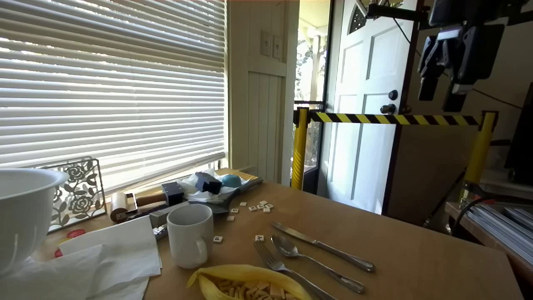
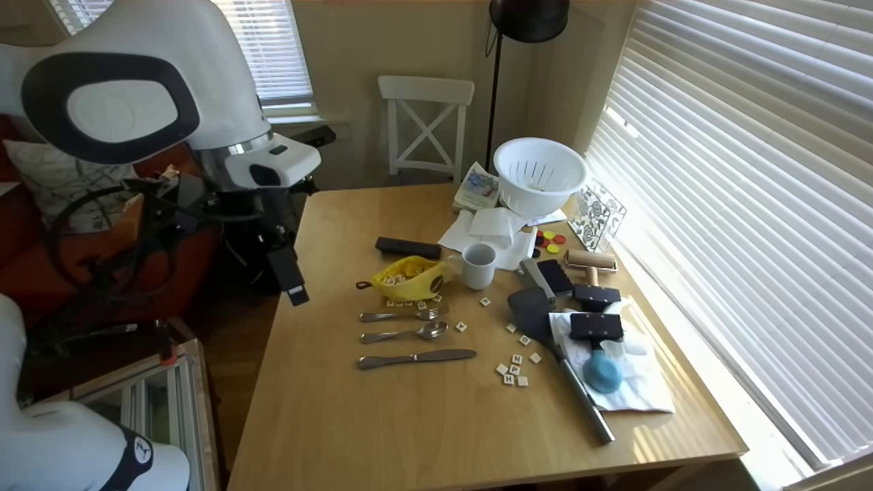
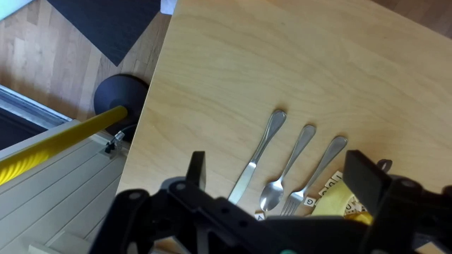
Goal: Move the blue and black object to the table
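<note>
Robotiq gripper [image 3: 276, 155], one, foremost in the wrist view. Condition: fingers [image 3: 197, 171] spread wide, nothing held between them. Location: raised, at about 9 o'clock from the white mug [image 2: 478, 266] as an exterior view showed it.

Blue-and-black object [image 2: 602, 372], one: near-black block joined, it appeared, to a round light-blue knob. Location: on a white cloth or paper [image 2: 641, 389] (which, could not be told), at 4 o'clock from the mug, near the window blinds [image 2: 750, 204] and well apart from the gripper. Neighbours: blade of a black spatula [image 2: 532, 315] at 10 o'clock; studded dark block [image 2: 595, 297] at 12. Not identifiable in the wrist view.

Table [image 2: 327, 423], one, wooden, named destination. Borne on it: knife [image 2: 416, 358], spoon [image 2: 409, 333], fork [image 2: 404, 315], between 7 and 8 o'clock from the mug.

Progress, by judgement: early. Done: no more than the gripper's readiness, fingers apart. The object was not in hand, and although its underlay appeared to rest on the window side of the same tabletop, that layer lay between it and the wood; the move was therefore entered as undone. Outstanding: reach between 3 and 4 o'clock, descent, grasp, lift off the underlay, setting-down on the wood itself, release.
</note>
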Motion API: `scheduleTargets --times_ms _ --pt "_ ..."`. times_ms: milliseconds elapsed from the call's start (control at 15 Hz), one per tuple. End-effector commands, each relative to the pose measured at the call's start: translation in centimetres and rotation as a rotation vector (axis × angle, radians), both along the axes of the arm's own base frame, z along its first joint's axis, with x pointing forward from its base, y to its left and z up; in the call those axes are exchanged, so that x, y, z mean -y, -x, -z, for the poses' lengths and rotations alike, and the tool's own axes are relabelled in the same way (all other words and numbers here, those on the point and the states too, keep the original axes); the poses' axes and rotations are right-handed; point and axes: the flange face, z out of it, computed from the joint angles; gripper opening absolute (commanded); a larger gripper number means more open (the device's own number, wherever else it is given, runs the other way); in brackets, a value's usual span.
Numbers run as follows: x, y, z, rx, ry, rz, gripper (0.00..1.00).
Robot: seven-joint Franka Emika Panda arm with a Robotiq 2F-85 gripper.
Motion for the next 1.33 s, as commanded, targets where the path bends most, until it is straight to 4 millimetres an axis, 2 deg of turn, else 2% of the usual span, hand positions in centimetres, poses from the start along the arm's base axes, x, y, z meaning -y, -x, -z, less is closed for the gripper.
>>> scheduleTargets --times_ms 0,400,800,1000,1267 --pt "0.1 -4.2 -1.5 0.063 -0.049 0.068 1.00" --pt "-1.3 -14.2 -6.0 0.187 -0.042 0.141 1.00" --pt "1.0 -23.6 -11.5 0.316 -0.081 0.344 1.00" --pt "2.6 -27.8 -12.8 0.349 -0.048 0.377 1.00" --pt "5.4 -31.6 -12.4 0.285 0.133 0.418 1.00"
